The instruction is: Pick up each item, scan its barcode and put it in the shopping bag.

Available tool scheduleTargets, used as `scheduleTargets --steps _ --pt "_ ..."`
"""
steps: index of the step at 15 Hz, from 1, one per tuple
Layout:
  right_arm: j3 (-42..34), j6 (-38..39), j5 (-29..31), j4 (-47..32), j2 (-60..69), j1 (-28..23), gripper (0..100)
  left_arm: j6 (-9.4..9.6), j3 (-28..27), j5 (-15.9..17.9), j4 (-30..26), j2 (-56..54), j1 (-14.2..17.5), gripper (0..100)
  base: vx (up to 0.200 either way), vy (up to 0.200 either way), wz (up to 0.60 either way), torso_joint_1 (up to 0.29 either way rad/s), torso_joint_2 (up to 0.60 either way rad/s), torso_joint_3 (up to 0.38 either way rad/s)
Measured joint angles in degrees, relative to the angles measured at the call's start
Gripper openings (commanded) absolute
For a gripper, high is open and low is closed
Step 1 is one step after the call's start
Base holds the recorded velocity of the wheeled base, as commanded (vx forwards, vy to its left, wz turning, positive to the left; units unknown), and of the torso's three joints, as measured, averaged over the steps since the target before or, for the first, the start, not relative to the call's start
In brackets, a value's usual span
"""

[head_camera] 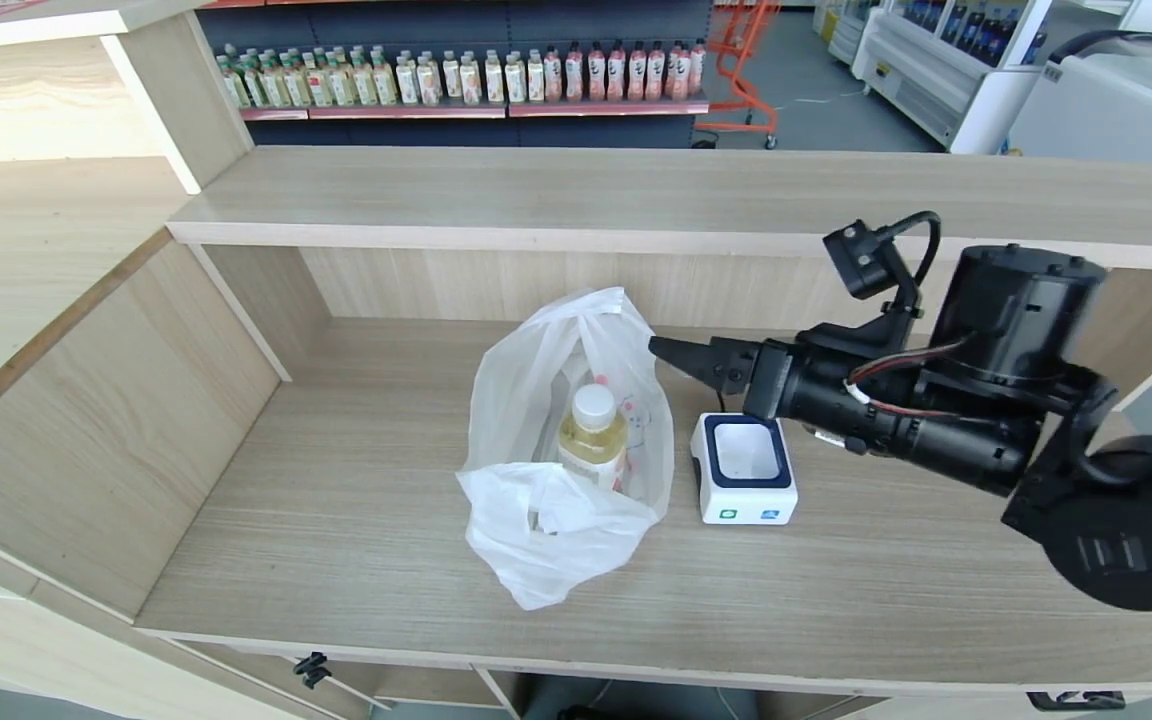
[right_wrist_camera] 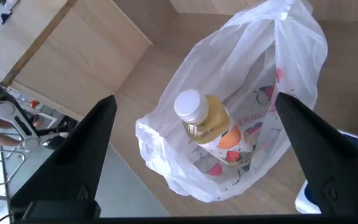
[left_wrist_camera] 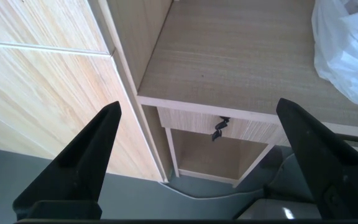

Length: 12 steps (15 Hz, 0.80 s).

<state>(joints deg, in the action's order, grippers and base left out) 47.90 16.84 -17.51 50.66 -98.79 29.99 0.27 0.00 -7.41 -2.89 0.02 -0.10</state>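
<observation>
Bagging is looking done for the bottle (head_camera: 593, 435): it is standing upright inside the bag (head_camera: 526, 400), which is sitting open on the counter (head_camera: 886, 580) just beside the scanner (head_camera: 744, 468) — close, so scanned goods can go straight in. The right hand (head_camera: 658, 347) is hovering at the bag's mouth, spread and gripping nothing. The left hand (left_wrist_camera: 199, 104) is hanging spread and empty off the counter's edge — probably out of the way.

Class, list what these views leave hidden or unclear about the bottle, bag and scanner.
1. Base of the bottle: head view, hidden by folds of the shopping bag.
2. Its barcode: right wrist view, on a side turned away.
3. The scanner: head view, rear corner behind the right gripper; right wrist view, cut off by the edge.
</observation>
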Motion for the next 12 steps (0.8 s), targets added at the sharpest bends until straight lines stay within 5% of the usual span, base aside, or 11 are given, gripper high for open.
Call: scheduleTargets --steps 3,8,12 --pt "-5.6 -6.5 2.8 -12.6 11.3 -4.3 100 -0.02 0.0 0.0 0.0 0.0 0.0 100 0.0 0.0 0.0 0.0 0.0 0.0" --pt "-11.9 -11.9 9.3 -16.7 20.7 -11.1 100 0.0 0.0 0.0 0.0 0.0 0.0 100 0.0 0.0 0.0 0.0 0.0 0.0" --pt "-13.5 -12.4 12.4 -17.8 24.5 -14.5 100 -0.06 0.0 0.0 0.0 0.0 0.0 100 -0.2 0.0 0.0 0.007 0.0 0.006"
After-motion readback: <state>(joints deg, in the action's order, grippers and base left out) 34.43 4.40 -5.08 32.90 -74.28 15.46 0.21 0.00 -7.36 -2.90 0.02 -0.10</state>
